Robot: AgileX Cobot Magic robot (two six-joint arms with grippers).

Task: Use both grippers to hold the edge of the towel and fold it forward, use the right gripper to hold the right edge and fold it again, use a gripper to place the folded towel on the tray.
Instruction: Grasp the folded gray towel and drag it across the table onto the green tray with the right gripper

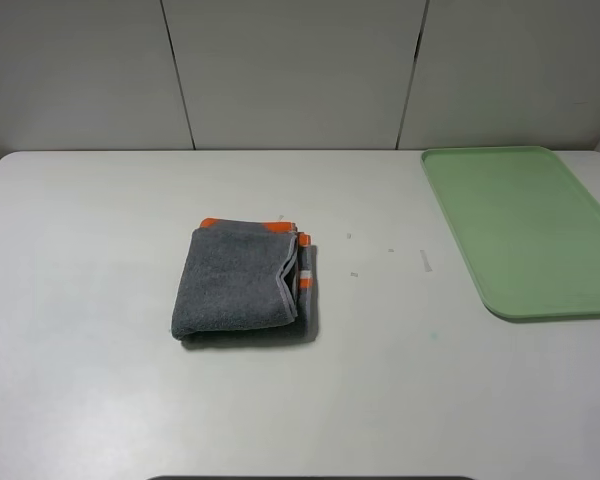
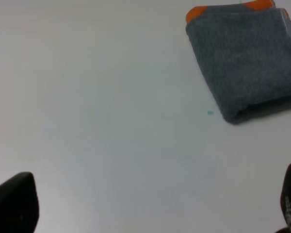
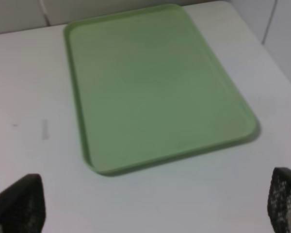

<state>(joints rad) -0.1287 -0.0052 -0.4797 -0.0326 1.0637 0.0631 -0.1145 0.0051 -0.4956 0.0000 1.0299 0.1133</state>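
A grey towel with orange trim lies folded into a small rectangle on the white table, left of centre. It also shows in the left wrist view. A light green tray lies flat at the right of the table; the right wrist view shows it bare. Neither arm shows in the exterior high view. My left gripper is open and holds nothing, with its fingertips wide apart and short of the towel. My right gripper is open and holds nothing, with its fingertips wide apart before the tray.
The white table reaches back to a pale panelled wall. A few small marks lie on the table between the towel and the tray.
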